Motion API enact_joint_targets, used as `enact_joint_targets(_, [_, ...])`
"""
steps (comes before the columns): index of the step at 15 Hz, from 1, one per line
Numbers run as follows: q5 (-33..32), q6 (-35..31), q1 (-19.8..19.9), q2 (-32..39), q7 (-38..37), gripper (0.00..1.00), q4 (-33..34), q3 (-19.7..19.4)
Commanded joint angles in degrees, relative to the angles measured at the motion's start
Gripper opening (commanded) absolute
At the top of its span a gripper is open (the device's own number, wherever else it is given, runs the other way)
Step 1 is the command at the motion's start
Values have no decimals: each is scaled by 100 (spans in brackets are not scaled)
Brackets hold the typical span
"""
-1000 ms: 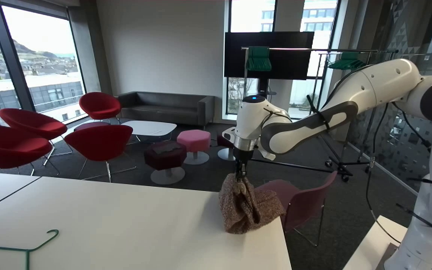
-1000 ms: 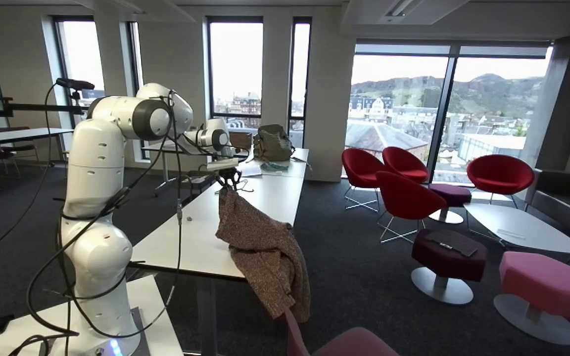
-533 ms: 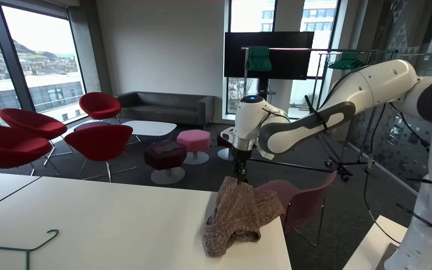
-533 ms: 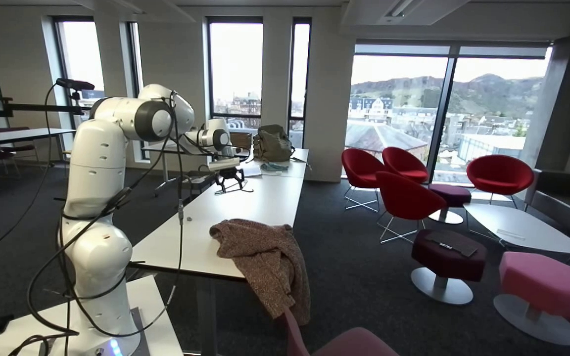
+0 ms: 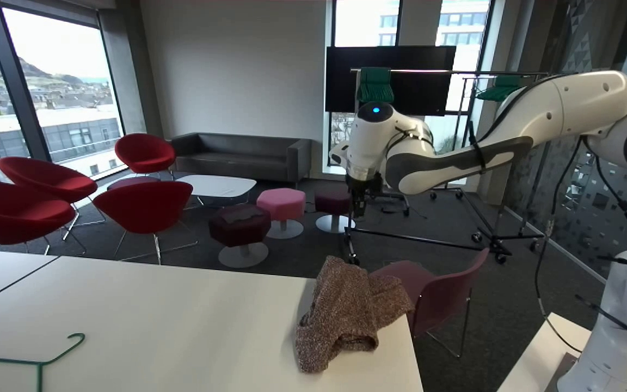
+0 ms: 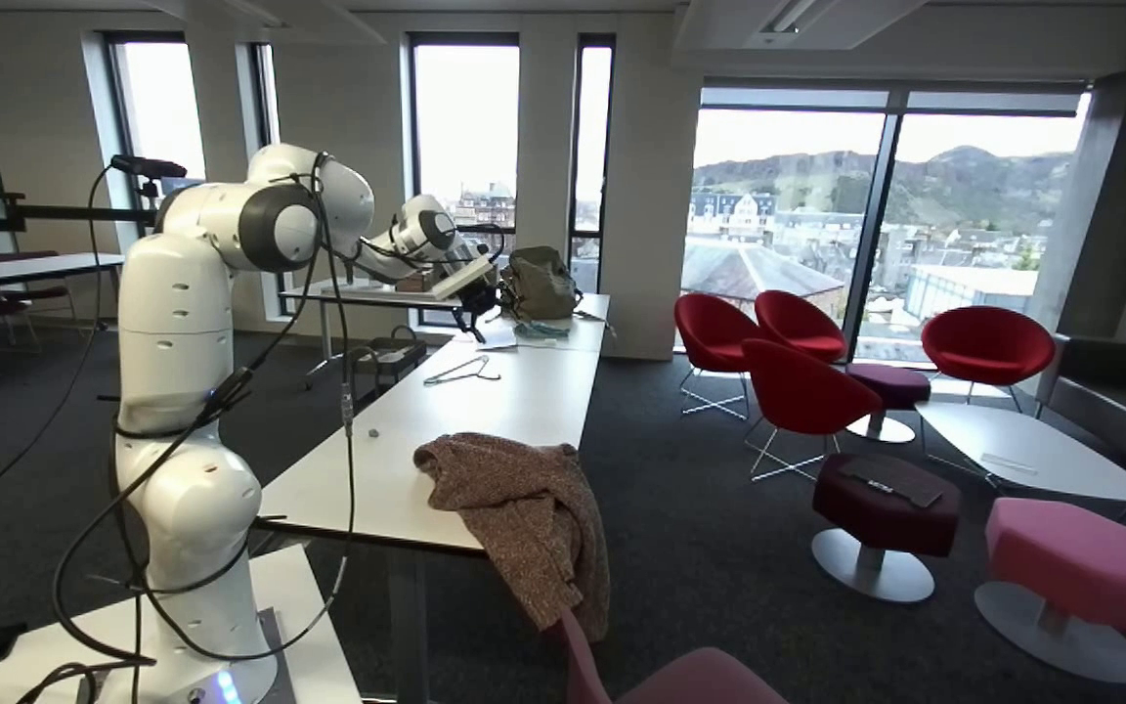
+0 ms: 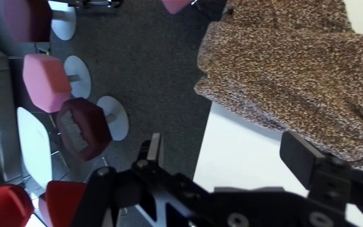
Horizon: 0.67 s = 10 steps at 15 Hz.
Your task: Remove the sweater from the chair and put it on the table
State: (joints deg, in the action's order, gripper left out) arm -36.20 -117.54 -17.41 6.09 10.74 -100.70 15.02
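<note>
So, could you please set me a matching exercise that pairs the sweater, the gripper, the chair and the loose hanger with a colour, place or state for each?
Things:
1. sweater
2. gripper
3. chair
4. hanger

Descriptions:
A. maroon, standing near the table
B. green, lying on the table
C. partly on the table, partly past its edge
D. open, holding nothing

Pairs: 1-C, 2-D, 3-A, 4-B

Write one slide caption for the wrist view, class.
Fingers open and empty; a speckled brown knit sweater drapes over the edge of the white table.
</note>
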Motion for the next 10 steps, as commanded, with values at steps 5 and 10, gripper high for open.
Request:
enact_joint_targets(5, [-151, 207, 104, -503, -79, 100, 120, -39])
enact_joint_targets(10, [-155, 216, 117, -509, -92, 100, 112, -42])
